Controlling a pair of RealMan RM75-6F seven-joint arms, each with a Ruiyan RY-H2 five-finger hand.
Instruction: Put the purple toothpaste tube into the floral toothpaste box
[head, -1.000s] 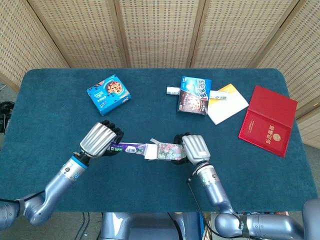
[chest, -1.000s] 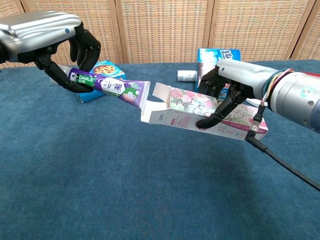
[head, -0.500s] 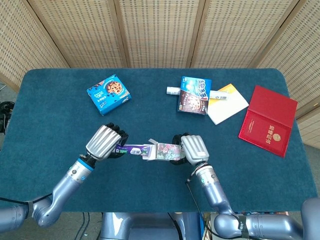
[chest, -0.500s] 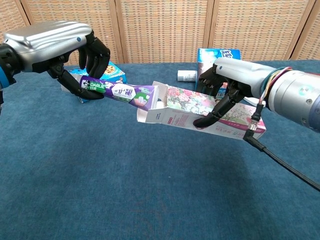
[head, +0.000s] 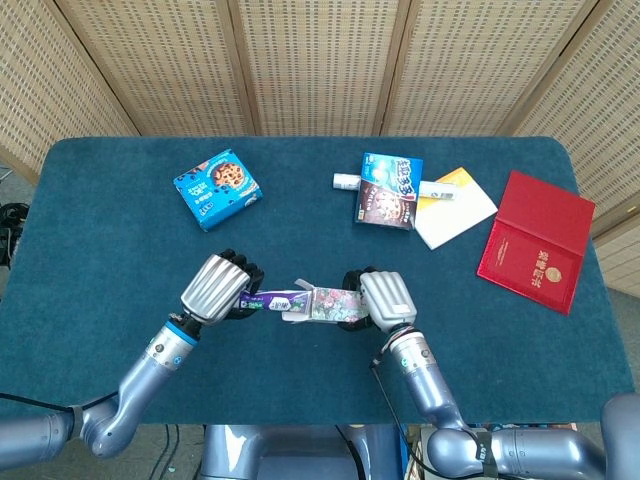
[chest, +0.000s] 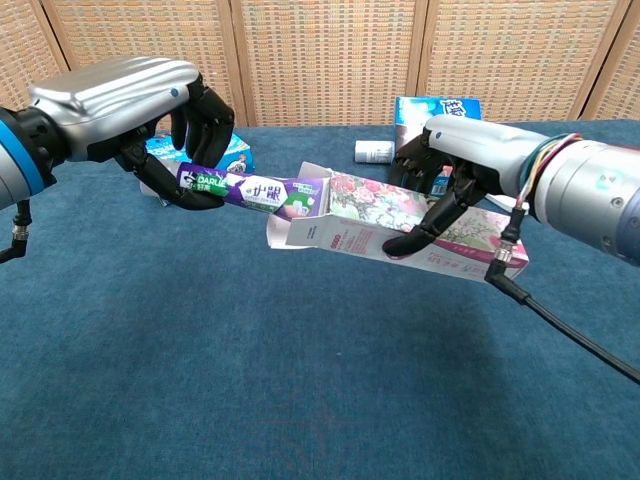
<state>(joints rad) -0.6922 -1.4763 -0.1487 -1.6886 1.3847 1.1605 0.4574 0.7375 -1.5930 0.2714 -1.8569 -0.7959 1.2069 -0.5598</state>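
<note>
Upper left, a blue cookie box is lying on the table; top centre, a snack box, white booklet; right, a red book.

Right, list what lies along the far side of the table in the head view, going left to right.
Blue cookie box → small white tube → blue snack box → white and yellow booklet → red booklet.

Left robot hand moved right, purple tube tip entering floral box
</note>
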